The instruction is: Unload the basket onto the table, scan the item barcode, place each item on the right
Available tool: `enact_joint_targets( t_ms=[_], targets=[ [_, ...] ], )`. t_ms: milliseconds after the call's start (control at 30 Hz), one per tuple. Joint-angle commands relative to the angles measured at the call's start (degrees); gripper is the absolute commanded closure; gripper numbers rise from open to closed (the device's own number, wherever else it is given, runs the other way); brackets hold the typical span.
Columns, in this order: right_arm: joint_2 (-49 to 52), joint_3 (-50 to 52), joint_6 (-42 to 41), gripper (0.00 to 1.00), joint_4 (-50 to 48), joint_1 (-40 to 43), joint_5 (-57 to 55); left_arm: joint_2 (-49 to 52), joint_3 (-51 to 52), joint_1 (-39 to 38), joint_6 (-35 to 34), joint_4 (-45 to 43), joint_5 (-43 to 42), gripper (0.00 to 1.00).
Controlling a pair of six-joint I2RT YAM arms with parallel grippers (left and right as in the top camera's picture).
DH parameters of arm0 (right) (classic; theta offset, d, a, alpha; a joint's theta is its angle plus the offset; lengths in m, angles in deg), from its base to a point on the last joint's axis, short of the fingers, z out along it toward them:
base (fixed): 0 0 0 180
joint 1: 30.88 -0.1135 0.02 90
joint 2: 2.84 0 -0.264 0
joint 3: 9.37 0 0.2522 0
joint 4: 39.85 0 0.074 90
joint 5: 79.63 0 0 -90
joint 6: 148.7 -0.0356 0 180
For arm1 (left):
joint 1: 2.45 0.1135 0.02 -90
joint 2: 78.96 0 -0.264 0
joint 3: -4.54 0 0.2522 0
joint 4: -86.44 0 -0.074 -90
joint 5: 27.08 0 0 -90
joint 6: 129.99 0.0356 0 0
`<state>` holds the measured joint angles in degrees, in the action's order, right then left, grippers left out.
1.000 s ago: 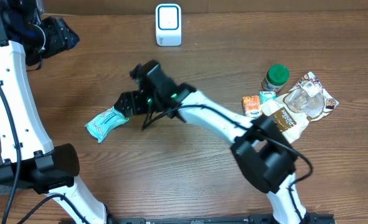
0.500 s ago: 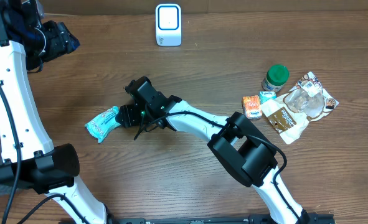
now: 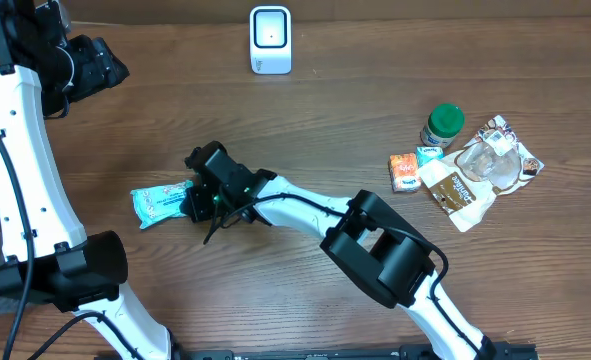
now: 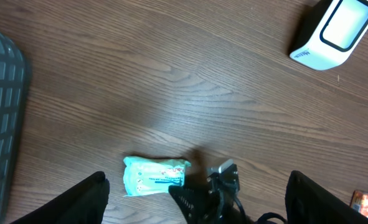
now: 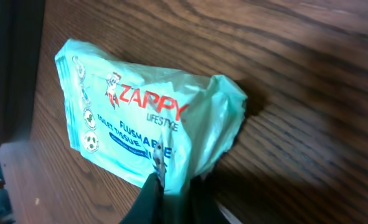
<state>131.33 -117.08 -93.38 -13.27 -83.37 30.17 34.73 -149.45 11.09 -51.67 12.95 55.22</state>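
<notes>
Two arms work this brown wooden bench. Far left, the left claw hangs high with its fingers wide apart, holding nothing. Next along, the teal plastic packet of flushable wipes lies flat on the bench, branded face up, no barcode showing. At its right end the right claw is pinched together on the crinkled edge of the wrapper. So the grasp looks made, I'd say, but the lift, the turn and the scan itself are all left. Further right and toward the back stands the white box-shaped scanner with a blue-rimmed window, well apart from the packet.
</notes>
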Motion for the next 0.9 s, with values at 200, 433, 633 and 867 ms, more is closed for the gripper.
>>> enact_joint_targets(
  t_ms=[200,433,633,867],
  targets=[
    [-4.9,-0.74,1.2,0.96,9.35,8.28,3.82,-0.11,0.24,-0.07,-0.39,0.5,0.52,0.25],
    [-13.9,-0.74,5.79,0.96,26.53,13.33,-13.16,-0.09,7.23,-1.77,-0.37,0.13,-4.59,0.32],
    [-15.69,-0.81,6.71,0.96,36.57,14.16,-28.89,-0.09,21.4,-6.88,-0.37,-6.43,-4.37,0.38],
    [-21.07,-4.28,6.64,0.96,50.1,13.22,-53.09,-0.09,31.98,-9.18,-0.92,-14.86,-4.7,0.36]
  ],
)
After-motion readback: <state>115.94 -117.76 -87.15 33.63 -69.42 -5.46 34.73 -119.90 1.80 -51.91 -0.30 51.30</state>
